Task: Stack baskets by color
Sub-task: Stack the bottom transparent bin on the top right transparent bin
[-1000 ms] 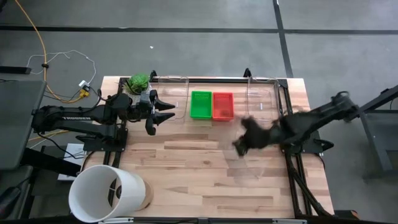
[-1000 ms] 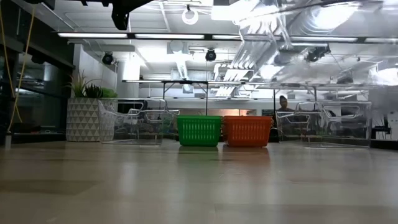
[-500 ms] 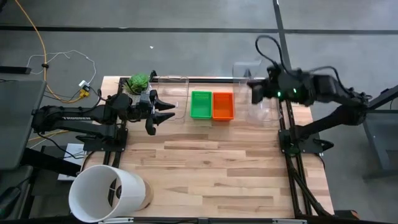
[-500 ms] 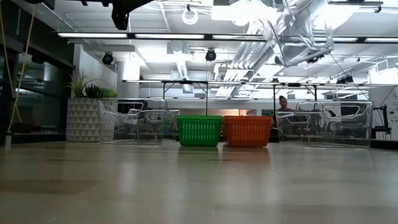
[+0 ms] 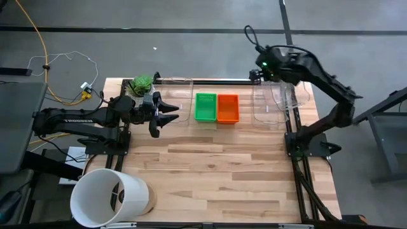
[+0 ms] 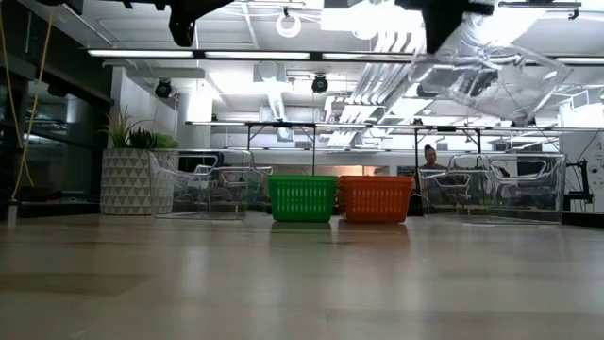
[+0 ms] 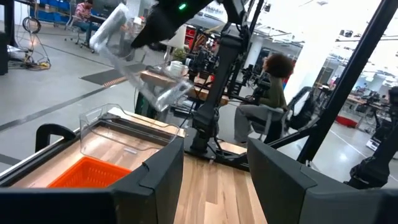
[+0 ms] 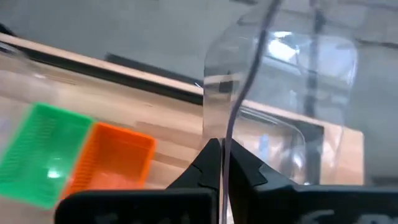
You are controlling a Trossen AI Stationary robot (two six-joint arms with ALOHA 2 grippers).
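Observation:
A green basket [image 5: 205,106] and a red basket [image 5: 227,107] stand side by side on their bases at the table's far middle. My right gripper [image 5: 278,76] is up at the far right, pointing slantwise down, shut on a clear plastic bin [image 6: 491,80]. That bin hangs tilted in the air over a second clear bin [image 5: 264,114], which stands on the table. My left gripper [image 5: 172,114] hovers level at the far left. It is open, with nothing between its fingers. My right gripper pinches one thin wall of the clear bin at its edge [image 8: 229,134] between its two fingers. The fingers come from above, slanting down. The bin is lifted clear of the table and tilted above the standing clear bin.
A third clear bin [image 5: 175,98] stands at the far left, just beyond my left gripper. A potted plant [image 5: 141,83] sits at the far left corner. A large white bucket [image 5: 111,197] lies at the near left. The middle and near boards [image 5: 216,172] are bare wood.
My right gripper has swung from the table's right middle toward the far edge and upward, tipping to point down. It has stayed shut on the clear bin and carried it over the standing clear bin at the far right.

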